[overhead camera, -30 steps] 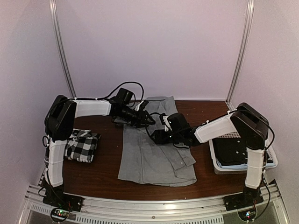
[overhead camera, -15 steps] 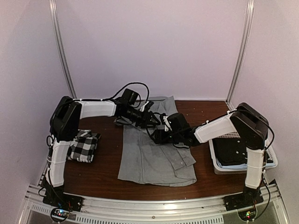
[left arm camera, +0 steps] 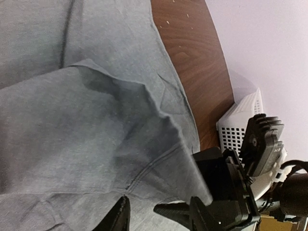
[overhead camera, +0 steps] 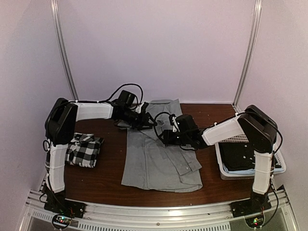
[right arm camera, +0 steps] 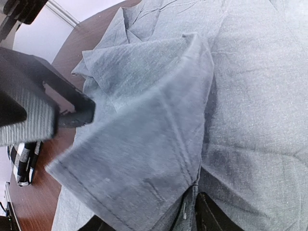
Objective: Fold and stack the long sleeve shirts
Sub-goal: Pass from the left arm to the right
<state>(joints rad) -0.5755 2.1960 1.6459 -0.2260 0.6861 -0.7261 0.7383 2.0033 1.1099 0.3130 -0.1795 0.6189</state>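
Note:
The plain grey shirt [overhead camera: 159, 163] lies spread lengthwise on the middle of the brown table. My right gripper [overhead camera: 166, 136] is closing on a raised fold of it near its upper part; in the right wrist view [right arm camera: 190, 211] the cloth drapes up from between the parted fingers. My left gripper [overhead camera: 146, 120] is open just left of that fold; in the left wrist view [left arm camera: 144, 214] its fingertips stand apart above the grey cloth [left arm camera: 72, 120], gripping nothing. The black-and-white checked shirt [overhead camera: 84, 150] lies folded at the table's left side.
A white perforated basket [overhead camera: 219, 158] with dark contents stands at the right edge; it also shows in the left wrist view [left arm camera: 240, 113]. The two grippers are close together over the shirt. Bare table [overhead camera: 106, 173] lies between the shirts.
My left gripper reached right toward the right gripper, then pulled back left. My right gripper has shifted slightly back and right, closing on the fold.

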